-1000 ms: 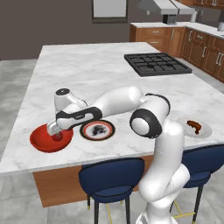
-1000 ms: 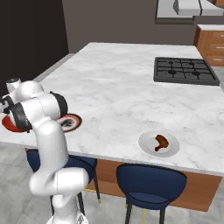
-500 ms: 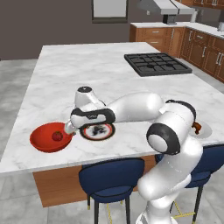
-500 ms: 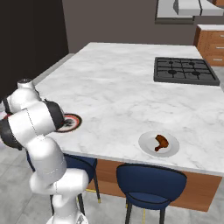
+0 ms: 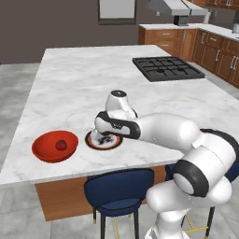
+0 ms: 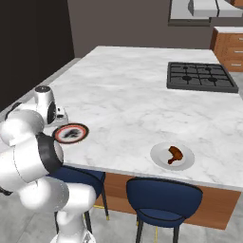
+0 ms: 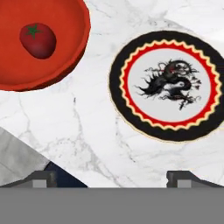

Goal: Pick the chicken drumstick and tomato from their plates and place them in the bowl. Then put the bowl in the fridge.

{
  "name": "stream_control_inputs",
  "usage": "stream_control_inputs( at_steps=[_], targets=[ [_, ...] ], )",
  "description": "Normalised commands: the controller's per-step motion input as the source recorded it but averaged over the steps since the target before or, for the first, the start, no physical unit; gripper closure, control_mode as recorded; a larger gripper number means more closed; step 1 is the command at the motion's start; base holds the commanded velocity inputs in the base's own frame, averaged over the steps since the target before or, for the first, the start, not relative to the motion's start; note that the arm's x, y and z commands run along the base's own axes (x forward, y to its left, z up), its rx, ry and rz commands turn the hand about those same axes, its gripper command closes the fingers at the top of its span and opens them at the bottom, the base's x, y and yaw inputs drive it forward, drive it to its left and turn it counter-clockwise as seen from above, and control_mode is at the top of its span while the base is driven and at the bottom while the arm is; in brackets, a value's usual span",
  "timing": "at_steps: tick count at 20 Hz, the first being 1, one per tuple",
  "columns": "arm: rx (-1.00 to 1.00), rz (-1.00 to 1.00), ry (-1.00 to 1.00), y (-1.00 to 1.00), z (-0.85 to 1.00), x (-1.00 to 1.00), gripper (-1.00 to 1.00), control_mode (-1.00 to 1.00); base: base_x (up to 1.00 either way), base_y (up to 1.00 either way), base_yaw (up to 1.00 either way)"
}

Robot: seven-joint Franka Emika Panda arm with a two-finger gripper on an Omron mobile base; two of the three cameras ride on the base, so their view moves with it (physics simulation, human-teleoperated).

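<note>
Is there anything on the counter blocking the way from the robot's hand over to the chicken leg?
Nothing visible does. Between the gripper and the chicken leg on its pale plate lie the flat dragon-patterned plate and bare marble counter.

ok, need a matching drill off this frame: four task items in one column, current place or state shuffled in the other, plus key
Items
1. tomato
2. chicken drumstick
3. dark-rimmed plate
4. gripper

Places or states
A. lies on the pale plate near the counter's front edge
B. sits inside the red bowl
C. open, above the marble between bowl and patterned plate
D. bare, dragon pattern showing, beside the bowl

Pairs: 1-B, 2-A, 3-D, 4-C
</note>
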Motion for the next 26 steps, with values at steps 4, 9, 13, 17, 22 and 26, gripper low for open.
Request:
stream_control_inputs(
  at_steps=[4, 9, 13, 17, 22, 26],
  targets=[
    [0.0, -0.01, 0.01, -0.7, 0.34, -0.01, -1.0, -1.0, 0.0, 0.0, 0.0],
    [-0.01, 0.0, 0.03, -0.71, 0.33, -0.02, -1.0, -1.0, 0.0, 0.0, 0.0],
    [-0.04, -0.04, 0.05, -0.73, 0.19, -0.04, -1.0, -1.0, 0.0, 0.0, 0.0],
    [-0.09, -0.08, 0.07, -0.76, 0.08, -0.08, -1.0, -1.0, 0.0, 0.0, 0.0],
    [-0.09, -0.13, 0.06, -0.79, 0.0, -0.15, -1.0, -1.0, 0.0, 0.0, 0.0],
    [-0.03, -0.21, 0.07, -0.76, 0.02, -0.13, -1.0, -1.0, 0.0, 0.0, 0.0]
  ],
)
